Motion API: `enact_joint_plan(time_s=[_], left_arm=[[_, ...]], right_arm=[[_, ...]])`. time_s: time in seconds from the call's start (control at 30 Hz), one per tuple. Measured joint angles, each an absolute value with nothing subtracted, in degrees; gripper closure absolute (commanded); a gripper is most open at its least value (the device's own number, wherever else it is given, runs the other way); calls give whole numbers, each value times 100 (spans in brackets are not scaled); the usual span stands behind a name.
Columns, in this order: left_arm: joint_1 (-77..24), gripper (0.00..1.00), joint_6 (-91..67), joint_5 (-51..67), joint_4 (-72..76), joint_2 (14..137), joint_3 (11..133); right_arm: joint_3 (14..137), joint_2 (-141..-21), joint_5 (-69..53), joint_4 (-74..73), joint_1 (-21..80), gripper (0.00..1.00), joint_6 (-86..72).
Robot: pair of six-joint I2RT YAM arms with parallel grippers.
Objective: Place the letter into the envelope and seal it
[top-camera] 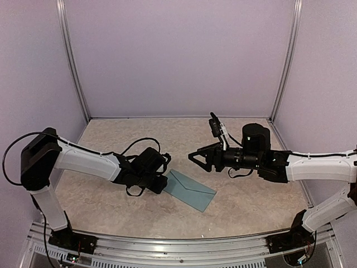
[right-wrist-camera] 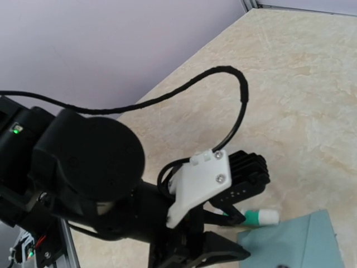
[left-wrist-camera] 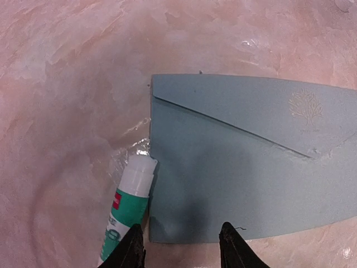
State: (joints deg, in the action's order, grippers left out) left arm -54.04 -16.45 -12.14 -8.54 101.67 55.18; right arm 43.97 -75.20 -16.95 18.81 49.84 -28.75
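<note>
The teal-blue envelope (top-camera: 195, 192) lies flat on the table, its pointed flap folded down over the body (left-wrist-camera: 234, 167). My left gripper (top-camera: 162, 183) hangs low over the envelope's left end, jaws apart (left-wrist-camera: 181, 245), straddling the near corner and holding nothing. A green-and-white glue stick (left-wrist-camera: 129, 195) lies on the table along the envelope's left edge, just outside the left fingertip. The right wrist view shows the glue stick (right-wrist-camera: 262, 216) and the envelope's corner (right-wrist-camera: 301, 245) too. My right gripper (top-camera: 198, 162) hovers open above the table, past the envelope's far edge. The letter shows in no view.
The marbled tabletop (top-camera: 139, 139) is closed in by pale walls with metal corner posts (top-camera: 75, 72). In the right wrist view the left arm's wrist with its white camera mount (right-wrist-camera: 206, 184) and a looping black cable (right-wrist-camera: 240, 106) fills the left and lower middle of the frame.
</note>
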Motion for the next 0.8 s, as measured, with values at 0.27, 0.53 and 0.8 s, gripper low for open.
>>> enact_joint_plan(time_s=[0.27,0.53,0.8], left_arm=[[-5391,55,-1610,-1518,-864,10322,5631],[-4600,32,-1343,-1490,-849,9821,5704],[-3214,18,-1212,-923,-703,10169,6167]], right_arm=[[4394,-7520,-1752,1925,4974,30,-2934],[4394,-7524,-1861,2003,4974,30,-2963],[4394,-7640,-2016,2115,4969,29,-2976]])
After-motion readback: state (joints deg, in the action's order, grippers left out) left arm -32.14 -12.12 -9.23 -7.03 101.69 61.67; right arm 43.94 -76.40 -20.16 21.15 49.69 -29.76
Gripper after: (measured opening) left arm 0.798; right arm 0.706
